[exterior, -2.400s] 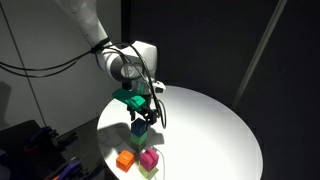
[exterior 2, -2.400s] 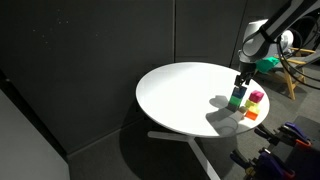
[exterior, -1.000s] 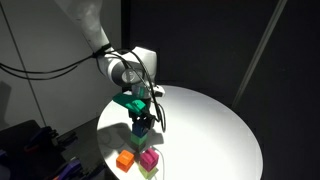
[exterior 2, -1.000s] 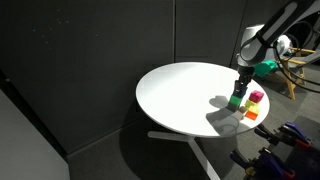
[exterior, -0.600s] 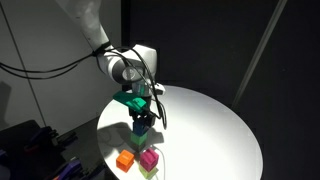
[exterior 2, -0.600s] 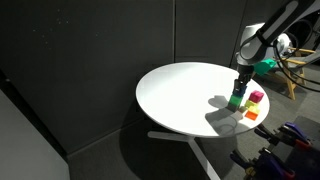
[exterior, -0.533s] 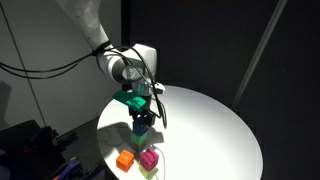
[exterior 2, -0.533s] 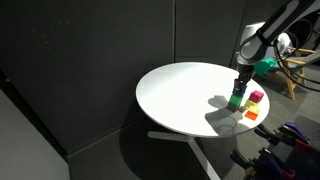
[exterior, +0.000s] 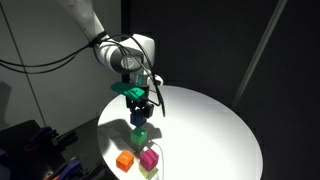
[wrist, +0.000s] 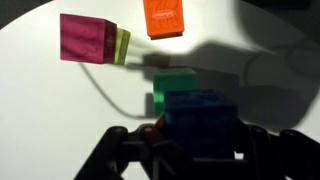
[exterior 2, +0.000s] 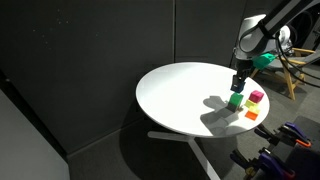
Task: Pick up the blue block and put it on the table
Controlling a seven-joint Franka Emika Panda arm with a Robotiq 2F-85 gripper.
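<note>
The blue block sits between my gripper's two dark fingers, and the gripper is shut on it. In both exterior views the block hangs a little above the green cube, apart from it. In the wrist view the green cube shows just behind the block, resting on the round white table. The arm reaches down over the table's edge region.
A magenta cube rests on a yellow-green cube, with an orange cube beside them near the table's rim. The thin shadow of the arm's cable lies on the white top. Dark curtains surround the table.
The gripper has risen with the blue block in it. The block, which sat on the green cube, now hangs above it with a gap.
</note>
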